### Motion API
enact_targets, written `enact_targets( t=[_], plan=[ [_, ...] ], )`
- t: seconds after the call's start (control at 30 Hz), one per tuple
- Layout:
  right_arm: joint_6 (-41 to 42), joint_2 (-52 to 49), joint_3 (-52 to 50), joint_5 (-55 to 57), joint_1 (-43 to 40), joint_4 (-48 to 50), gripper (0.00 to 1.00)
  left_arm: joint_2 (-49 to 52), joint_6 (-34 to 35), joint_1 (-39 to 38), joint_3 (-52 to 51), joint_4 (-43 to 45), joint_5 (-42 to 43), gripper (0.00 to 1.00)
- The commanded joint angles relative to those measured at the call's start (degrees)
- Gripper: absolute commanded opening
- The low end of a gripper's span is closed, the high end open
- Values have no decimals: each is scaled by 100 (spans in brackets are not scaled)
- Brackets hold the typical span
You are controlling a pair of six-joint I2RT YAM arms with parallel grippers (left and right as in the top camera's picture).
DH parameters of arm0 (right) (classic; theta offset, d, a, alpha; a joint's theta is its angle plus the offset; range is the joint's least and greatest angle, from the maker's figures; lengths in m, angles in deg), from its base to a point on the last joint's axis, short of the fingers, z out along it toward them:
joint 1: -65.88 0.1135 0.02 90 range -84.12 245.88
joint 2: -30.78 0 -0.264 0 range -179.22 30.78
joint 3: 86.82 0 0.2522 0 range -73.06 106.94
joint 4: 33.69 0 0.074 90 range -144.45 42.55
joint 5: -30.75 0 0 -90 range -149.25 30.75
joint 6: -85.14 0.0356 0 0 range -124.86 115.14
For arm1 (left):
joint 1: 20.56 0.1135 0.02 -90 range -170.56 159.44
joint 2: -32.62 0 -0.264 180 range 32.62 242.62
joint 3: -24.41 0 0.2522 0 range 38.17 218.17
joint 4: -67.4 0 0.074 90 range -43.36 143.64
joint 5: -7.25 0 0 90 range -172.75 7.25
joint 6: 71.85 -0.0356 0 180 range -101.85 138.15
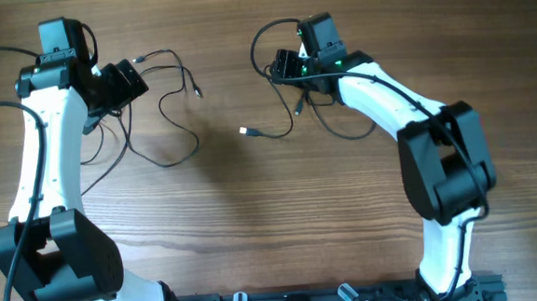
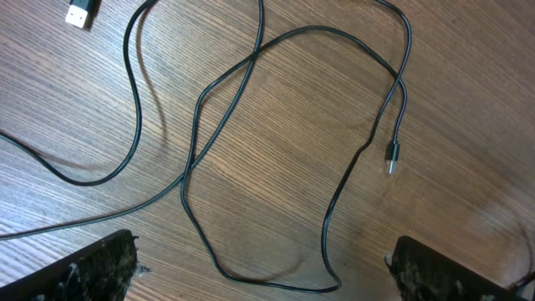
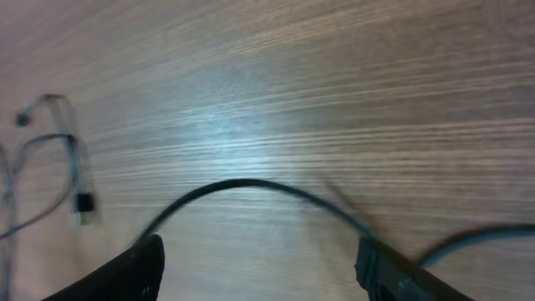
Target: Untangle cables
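While cables [image 2: 194, 134] lie loose, wood-grain table [image 3: 251, 125] shows pale glare.

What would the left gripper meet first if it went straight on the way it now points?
The left gripper would most likely meet the black cable loop lying on the table ahead of its open jaws; depth is hard to judge.

Brown wood-grain table [image 1: 254, 217], soft glare

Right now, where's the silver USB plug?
Overhead view: the silver USB plug lies loose on the table, centre, nearest the right gripper; its cable curves back toward that gripper.
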Motion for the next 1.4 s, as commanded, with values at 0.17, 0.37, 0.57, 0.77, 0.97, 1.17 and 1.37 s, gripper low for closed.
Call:
enact_targets(
  t=[0.17,0.37,0.57,0.77,0.97,1.17,1.37],
  plan=[
    [-1191,201,299,-721,-326,-721,75,59,74,-4,-13,-4,48,100],
    [-2503,741,332,-3254,-374,-1311,77,59,74,-4,-13,-4,48,100],
    [-2503,741,149,-1801,-151,-2721,76,59,74,-4,-13,-4,48,100],
    [-2267,667,-398,-697,245,-2636,26,59,74,-4,-13,-4,48,100],
    [-2114,973,11,-339,162,-2721,4,59,72,-4,-13,-4,46,100],
    [-2870,1652,396,33,162,-3152,4,59,74,-4,-13,-4,48,100],
    [-3587,1840,1071,857,66,-4656,4,59,74,-4,-13,-4,46,100]
  ],
)
